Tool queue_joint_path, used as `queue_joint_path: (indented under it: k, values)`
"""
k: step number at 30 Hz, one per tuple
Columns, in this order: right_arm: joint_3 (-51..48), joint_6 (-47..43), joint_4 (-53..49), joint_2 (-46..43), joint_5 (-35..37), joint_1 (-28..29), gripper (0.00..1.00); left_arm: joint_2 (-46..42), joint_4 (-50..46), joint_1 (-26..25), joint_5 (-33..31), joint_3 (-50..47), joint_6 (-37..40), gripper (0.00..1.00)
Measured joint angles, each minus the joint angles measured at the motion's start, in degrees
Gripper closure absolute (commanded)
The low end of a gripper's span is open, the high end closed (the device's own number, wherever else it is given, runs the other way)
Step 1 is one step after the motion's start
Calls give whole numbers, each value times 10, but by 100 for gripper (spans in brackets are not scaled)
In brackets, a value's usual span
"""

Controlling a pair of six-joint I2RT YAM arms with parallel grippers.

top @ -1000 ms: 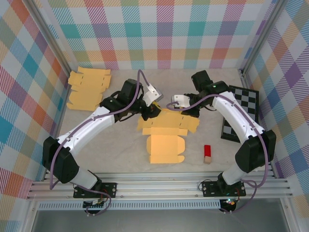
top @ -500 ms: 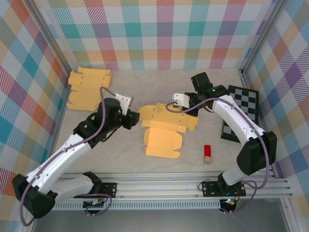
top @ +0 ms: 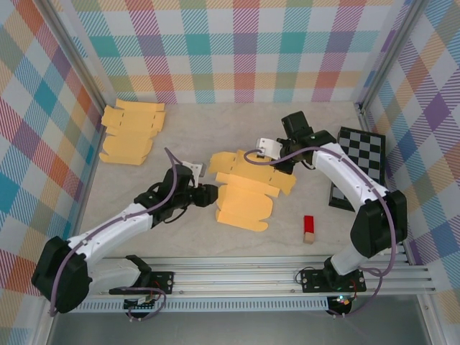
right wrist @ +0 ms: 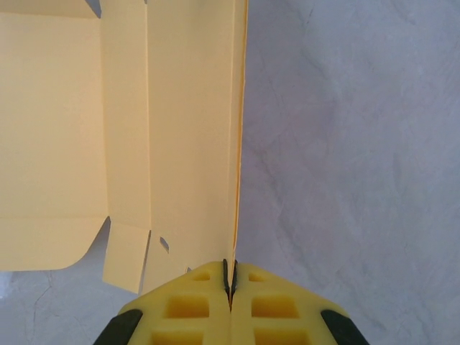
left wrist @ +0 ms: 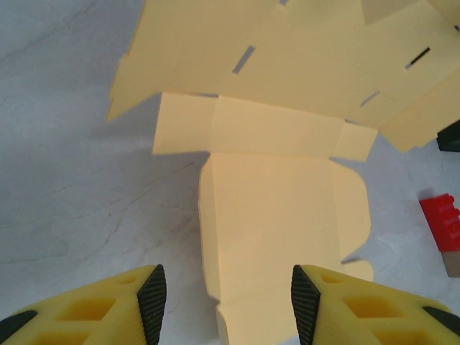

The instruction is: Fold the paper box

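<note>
Cardboard of the paper box [top: 243, 205] is held up off the table [top: 180, 129] straight ahead of the left gripper [top: 209, 194], whose jaws stand apart and empty, the nearest panel reaching in between them; the right gripper [right wrist: 230, 277] is clenched on the box's upturned side edge, the sheet spreading away to its left

place: robot lab cell | evidence: plaid walls [top: 244, 43], aluminium rail [top: 237, 276]
</note>
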Motion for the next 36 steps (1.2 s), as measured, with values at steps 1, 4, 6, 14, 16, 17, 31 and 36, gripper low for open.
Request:
queue_joint_path:
  k: [1, 4, 6, 14, 16, 17, 31, 36]
  values:
    - [-2, 0, 0, 0, -1, 0, 100, 22, 12, 0, 2, 9, 0, 47]
    - [-3, 0, 0, 0, -4, 1, 100, 73, 40, 0, 3, 27, 2, 45]
    - [-3, 0, 0, 0, -7, 1, 100, 95, 58, 1, 4, 28, 7, 43]
    - [-5, 0, 1, 0, -26, 1, 100, 140, 73, 28, 2, 38, 40, 34]
    - [-7, 0, 2, 0, -28, 1, 100, 144, 77, 37, 2, 42, 48, 34]
    - [-8, 0, 2, 0, -29, 1, 100, 148, 79, 39, 3, 44, 50, 34]
    - [-5, 36, 2, 1, -27, 1, 100, 205, 120, 32, 64, 76, 4, 51]
    - [-2, 52, 2, 3, -32, 1, 100, 232, 145, 16, 68, 89, -18, 50]
